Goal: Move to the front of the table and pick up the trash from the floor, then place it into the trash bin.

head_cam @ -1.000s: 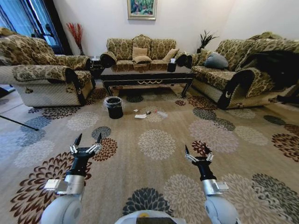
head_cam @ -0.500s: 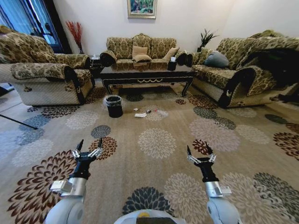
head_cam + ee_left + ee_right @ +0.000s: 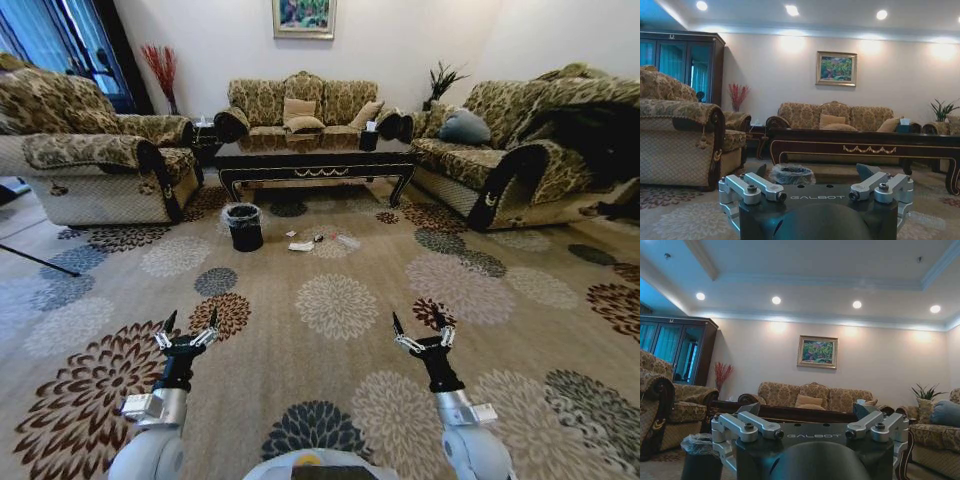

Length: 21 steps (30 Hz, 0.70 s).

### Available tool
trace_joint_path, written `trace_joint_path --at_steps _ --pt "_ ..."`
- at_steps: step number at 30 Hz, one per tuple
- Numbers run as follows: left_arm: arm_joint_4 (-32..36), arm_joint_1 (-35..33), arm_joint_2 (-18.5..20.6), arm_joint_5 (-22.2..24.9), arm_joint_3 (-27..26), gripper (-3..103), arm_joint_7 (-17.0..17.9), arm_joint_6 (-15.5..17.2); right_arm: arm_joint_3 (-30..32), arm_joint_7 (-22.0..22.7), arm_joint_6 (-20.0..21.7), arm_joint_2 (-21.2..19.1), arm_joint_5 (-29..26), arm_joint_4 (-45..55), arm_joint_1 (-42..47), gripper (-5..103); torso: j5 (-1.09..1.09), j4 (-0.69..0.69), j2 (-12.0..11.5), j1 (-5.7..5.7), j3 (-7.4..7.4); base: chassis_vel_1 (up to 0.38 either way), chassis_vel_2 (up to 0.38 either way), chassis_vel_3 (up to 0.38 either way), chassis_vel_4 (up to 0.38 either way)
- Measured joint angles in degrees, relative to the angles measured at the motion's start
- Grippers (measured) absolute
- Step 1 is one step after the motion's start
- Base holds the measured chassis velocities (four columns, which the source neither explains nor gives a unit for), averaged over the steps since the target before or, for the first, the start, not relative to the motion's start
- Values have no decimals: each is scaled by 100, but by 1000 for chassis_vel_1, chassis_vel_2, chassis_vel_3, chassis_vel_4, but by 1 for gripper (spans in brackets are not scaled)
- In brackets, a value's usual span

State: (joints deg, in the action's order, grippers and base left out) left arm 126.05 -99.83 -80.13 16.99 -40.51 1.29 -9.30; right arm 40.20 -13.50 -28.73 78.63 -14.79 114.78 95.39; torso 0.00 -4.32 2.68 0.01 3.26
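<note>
Head view: the left tool point(image 3: 188, 326) and right tool point(image 3: 418, 331) hover released over the patterned carpet point(image 3: 330, 350), well short of the desk point(image 3: 315, 160). The trash point(image 3: 320, 242) lies on the floor before the desk, with the trash bin point(image 3: 244, 227) just to its left. The left wrist view shows the bin's liner point(image 3: 791, 174) below the desk's gold-trimmed apron; the trash is hidden there.

Well ahead of both open grippers stood the dark glossy table point(image 3: 315, 162); the lined black trash bin point(image 3: 244, 227) sat before it, the small trash point(image 3: 320, 241) pieces just beside.
</note>
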Motion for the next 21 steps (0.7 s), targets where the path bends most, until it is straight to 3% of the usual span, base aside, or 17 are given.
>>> trace_joint_path --at_steps 8,21 --pt "-3 39 -2 171 -62 100 -6 -81 -87 -20 10 10 2 -125 -102 100 1 0 14 1 11 -146 151 144 -144" --pt "-43 39 17 227 -112 100 -54 -116 -154 -8 41 -8 -6 -324 -263 100 0 0 32 8 28 -309 287 315 -286"
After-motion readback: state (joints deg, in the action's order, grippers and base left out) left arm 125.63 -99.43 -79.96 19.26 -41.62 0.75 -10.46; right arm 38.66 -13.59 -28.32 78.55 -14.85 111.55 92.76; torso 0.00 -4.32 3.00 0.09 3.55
